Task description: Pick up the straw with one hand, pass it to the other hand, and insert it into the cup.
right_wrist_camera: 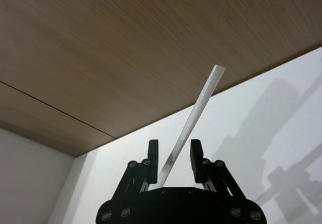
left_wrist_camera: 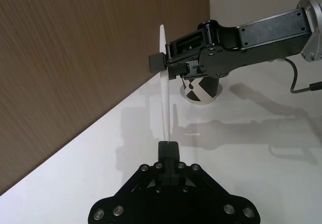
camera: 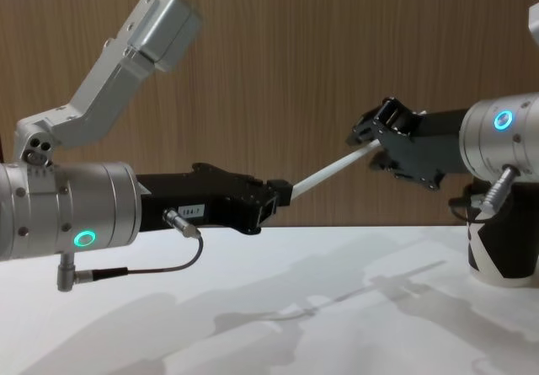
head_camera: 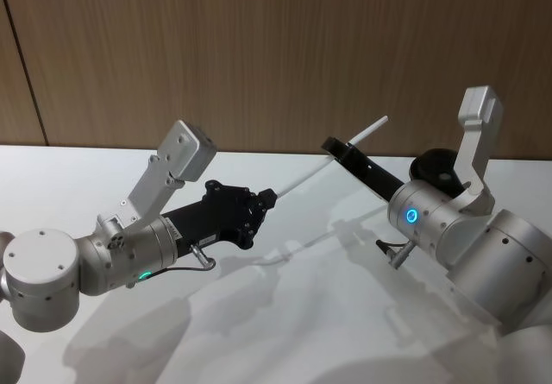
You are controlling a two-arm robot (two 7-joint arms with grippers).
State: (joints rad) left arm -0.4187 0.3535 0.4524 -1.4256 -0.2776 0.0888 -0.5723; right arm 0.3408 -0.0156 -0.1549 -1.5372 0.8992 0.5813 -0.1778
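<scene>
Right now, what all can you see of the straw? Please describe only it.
The straw is a thin, straight, plain white tube, unbent, plastic or paper by its look. It hangs tilted in the air above the white table, rising from the robot's left to its right. The left pincer is shut on its lower end. The right pincer is open around its upper part, a finger on each side with a gap to both; the top end sticks out beyond it.

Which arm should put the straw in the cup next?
Probably the right. The right gripper, fingers open, straddles the straw, and the cup stands close beside that arm. The left gripper, shut on the straw's lower end, is farther from the cup.
</scene>
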